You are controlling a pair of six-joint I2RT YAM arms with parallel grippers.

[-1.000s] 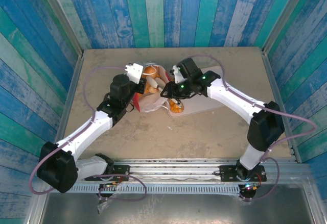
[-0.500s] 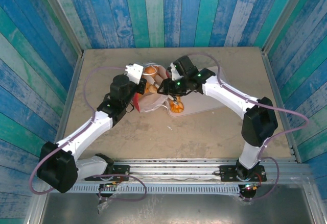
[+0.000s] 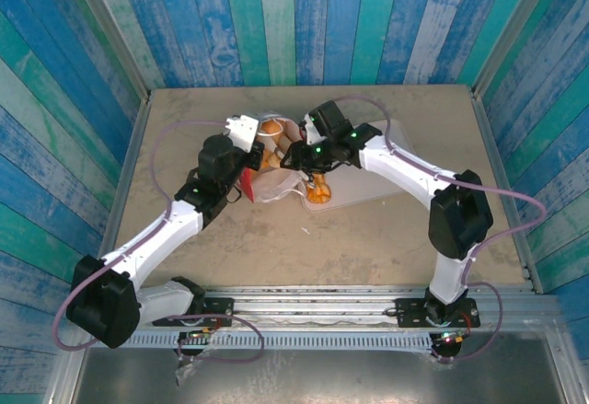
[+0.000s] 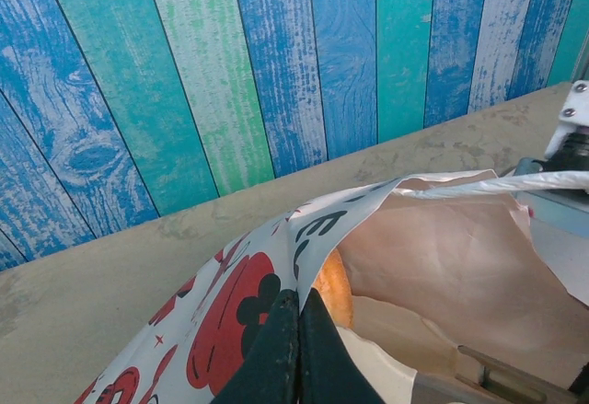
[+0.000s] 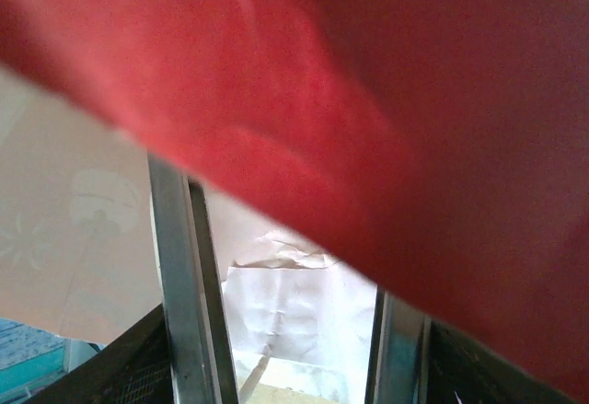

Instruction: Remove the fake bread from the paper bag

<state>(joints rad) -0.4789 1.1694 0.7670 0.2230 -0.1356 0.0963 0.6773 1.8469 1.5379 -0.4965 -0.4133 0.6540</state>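
Right claw (image 5: 290,271) pushed deeper into paper bag (image 4: 230,330), jaws apart, left claw (image 4: 297,310) pinching rim

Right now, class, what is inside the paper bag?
Several golden-orange bread pieces show inside the paper bag, behind the printed wall pinched by the left gripper. The bag's walls cover whatever lies deeper.

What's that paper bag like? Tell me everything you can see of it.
The paper bag is white with red apple prints, black lettering and red sides. It stands upright on the table, mouth open. The left gripper pinches its upper rim; the right gripper, jaws apart, is at the mouth. Several orange bread pieces show inside.
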